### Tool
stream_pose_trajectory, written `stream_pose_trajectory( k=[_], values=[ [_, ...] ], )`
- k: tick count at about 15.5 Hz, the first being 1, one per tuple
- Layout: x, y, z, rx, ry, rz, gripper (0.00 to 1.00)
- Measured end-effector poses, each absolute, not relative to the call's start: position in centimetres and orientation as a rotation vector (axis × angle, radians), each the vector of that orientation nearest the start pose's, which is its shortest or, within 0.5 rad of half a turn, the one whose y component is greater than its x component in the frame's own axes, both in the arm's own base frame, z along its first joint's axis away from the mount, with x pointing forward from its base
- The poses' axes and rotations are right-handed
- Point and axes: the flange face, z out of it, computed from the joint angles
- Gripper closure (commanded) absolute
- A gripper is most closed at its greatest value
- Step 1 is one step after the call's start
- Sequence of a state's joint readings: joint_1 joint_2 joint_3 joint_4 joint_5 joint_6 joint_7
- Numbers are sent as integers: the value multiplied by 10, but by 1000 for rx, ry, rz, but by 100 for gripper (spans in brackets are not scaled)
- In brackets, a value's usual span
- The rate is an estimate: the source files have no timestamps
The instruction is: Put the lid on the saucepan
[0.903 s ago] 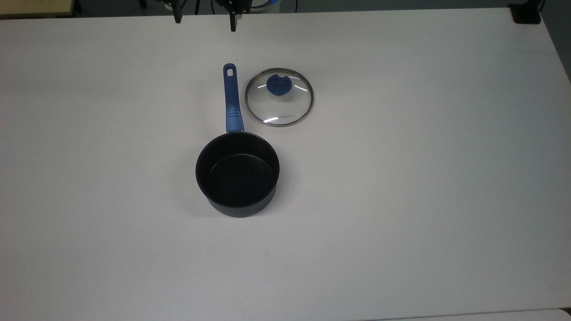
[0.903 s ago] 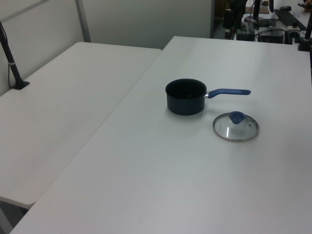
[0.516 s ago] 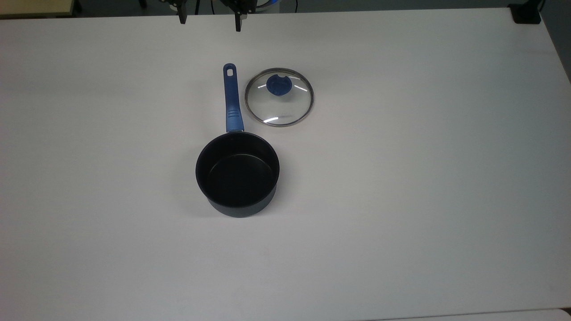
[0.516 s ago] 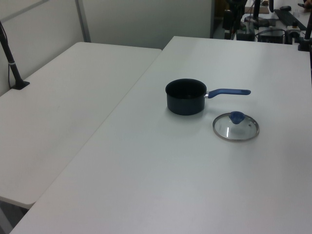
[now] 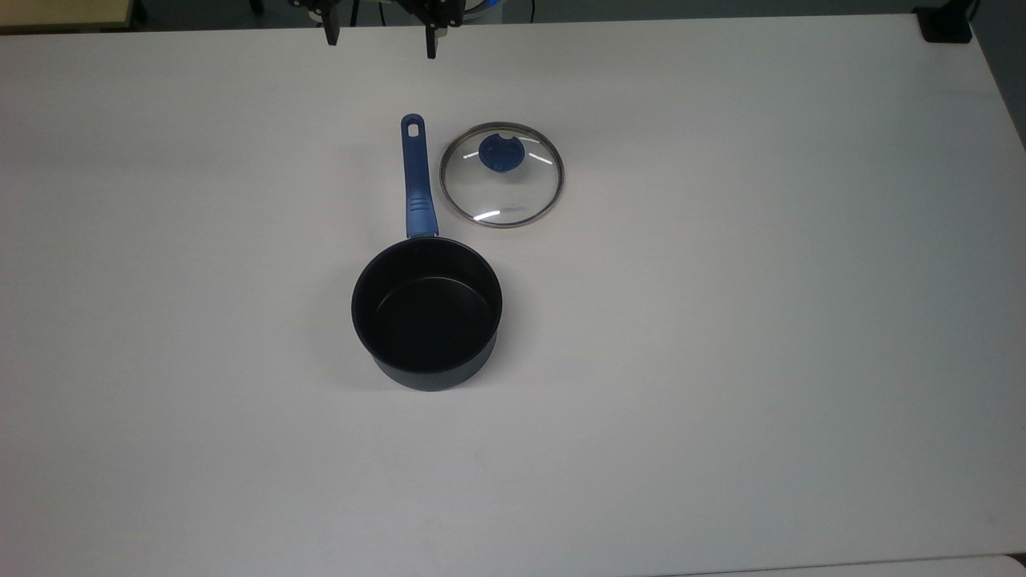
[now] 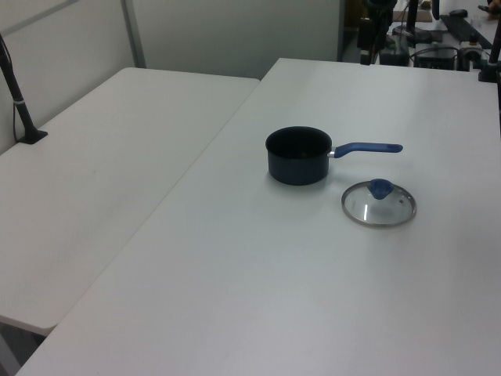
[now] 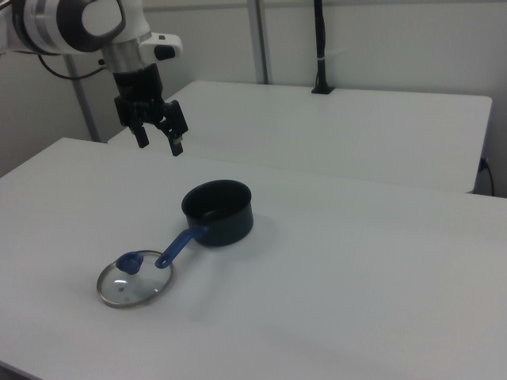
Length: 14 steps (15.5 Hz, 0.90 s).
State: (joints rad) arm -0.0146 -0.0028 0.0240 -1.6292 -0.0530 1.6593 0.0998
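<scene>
Lying flat on the white table [image 7: 380, 261], the lid [image 7: 135, 279] sits nearest in the right view, blue knob up, its rim just beside the saucepan's blue handle [image 7: 179, 246] without clearly touching it. Behind it stands the saucepan [image 7: 218, 212], uncovered, with broad bare tabletop on all sides. Over the end of the saucepan's handle, the gripper [image 7: 161, 141] hangs high above the table, fingers spread apart and holding nothing, well apart from both.
</scene>
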Motion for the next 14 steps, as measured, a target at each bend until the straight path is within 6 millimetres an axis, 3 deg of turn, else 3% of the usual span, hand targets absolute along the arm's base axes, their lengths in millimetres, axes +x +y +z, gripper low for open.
stream_pose_trajectory(
  k=[3, 8, 11, 14],
  values=[
    [560, 4, 603, -3194, 38, -27, 0],
    [542, 0, 579, -3180, -444, 280, 0],
    [527, 20, 538, -3158, -561, 449, 0],
    [510, 42, 486, -3195, -474, 442, 0]
  ],
)
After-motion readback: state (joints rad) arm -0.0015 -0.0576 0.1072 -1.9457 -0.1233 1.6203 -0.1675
